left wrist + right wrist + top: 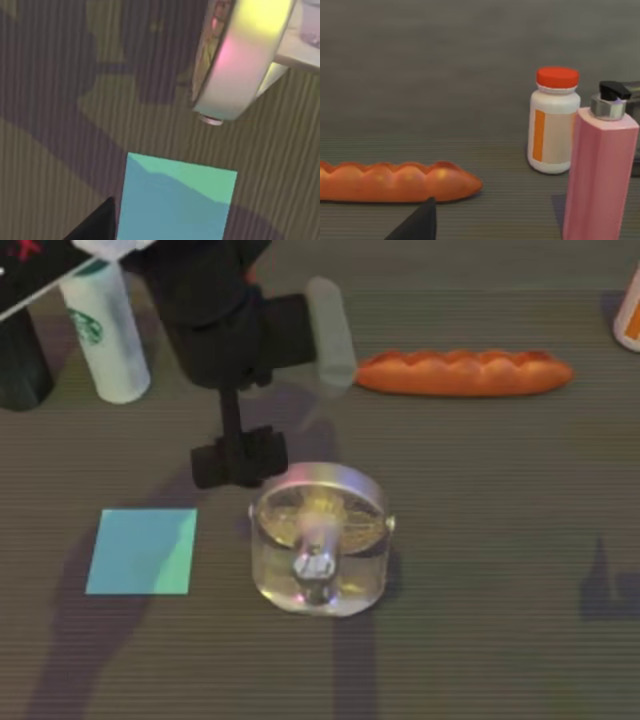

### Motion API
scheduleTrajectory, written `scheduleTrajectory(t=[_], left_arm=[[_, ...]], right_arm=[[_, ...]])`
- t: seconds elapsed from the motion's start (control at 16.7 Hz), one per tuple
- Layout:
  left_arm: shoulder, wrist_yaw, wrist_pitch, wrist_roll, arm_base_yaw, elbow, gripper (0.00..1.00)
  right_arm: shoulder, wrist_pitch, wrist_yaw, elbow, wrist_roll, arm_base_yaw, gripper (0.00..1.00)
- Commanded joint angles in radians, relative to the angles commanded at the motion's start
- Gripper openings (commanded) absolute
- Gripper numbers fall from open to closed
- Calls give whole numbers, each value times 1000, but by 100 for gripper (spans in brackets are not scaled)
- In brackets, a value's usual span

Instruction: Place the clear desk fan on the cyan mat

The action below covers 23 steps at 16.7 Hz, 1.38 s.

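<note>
the left arm reaches in over the desk (480, 540) from the top view's upper left, its claw (238, 462) hanging just above and behind the fan (320, 540), near the fan's upper-left rim. whether the claw's fingers are apart or together cannot be told, and no grip on the fan can be seen.

the fan sits near the middle of the desk, its round clear body facing up and toward the camera, yellowish blades and silvery hub showing through. the mat (142, 551) lies flat to the fan's left in the top view, close by but apart from it, with bare desk between them. in the left wrist view the fan's pale rim (240, 65) looms close beside the camera, with the mat (175, 200) beyond it on the desk.

the move ahead looks to turn on one relation: the fan lies just forward and right of the left claw, and the mat lies to the left of both, so a short carry leftward should do once the fan is held.

the left arm is plainly nearer. the right arm is out of the top view; its wrist camera looks at a bread loaf (395, 181), a white bottle (554, 122) and a pink dispenser (600, 170), and its claw state cannot be told.
</note>
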Motion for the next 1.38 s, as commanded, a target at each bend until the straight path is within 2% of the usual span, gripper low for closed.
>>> scheduleTrajectory(t=[0.24,0.48,0.9,1.38], left_arm=[[234,-10,-129,106,-63,247,100],[335,-16,-179,152,-88,356,100],[332,-16,-160,154,-85,337,100],[315,-16,31,154,-86,126,100]], right_arm=[[0,0,0,0,0,0,100],[0,0,0,0,0,0,100],[0,0,0,0,0,0,100],[0,0,0,0,0,0,100]])
